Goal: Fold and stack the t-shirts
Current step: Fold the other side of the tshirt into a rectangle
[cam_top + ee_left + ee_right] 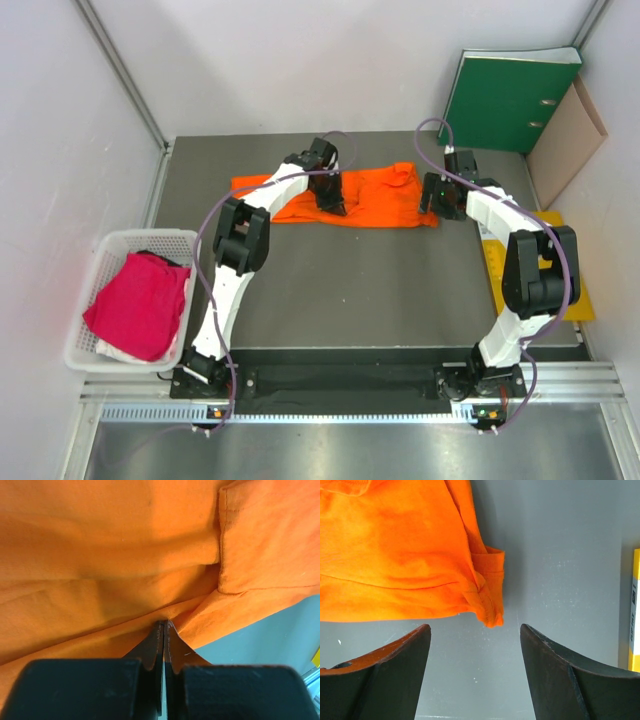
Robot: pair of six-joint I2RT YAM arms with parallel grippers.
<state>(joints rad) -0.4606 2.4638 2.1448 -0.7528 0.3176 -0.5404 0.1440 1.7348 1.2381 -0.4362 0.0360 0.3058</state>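
The orange t-shirt lies at twelve o'clock on the table, drawn into a long, rumpled band running from nine to three. It looks folded lengthwise at most, and is not yet a compact packet. The left tool is fully closed and nips a pucker of the cloth along the near hem, about mid-band. The right tool stands wide apart and holds nothing; it hovers just off the band's three o'clock end, where a sleeve hem curls. The magenta t-shirt sits crumpled in the white mesh basket at nine o'clock, unfolded. A yellow envelope lies at three o'clock under the right arm, and a green binder leans at one o'clock. I judge the task to be early: one shirt is partly folded, the other is untouched, and nothing is stacked.
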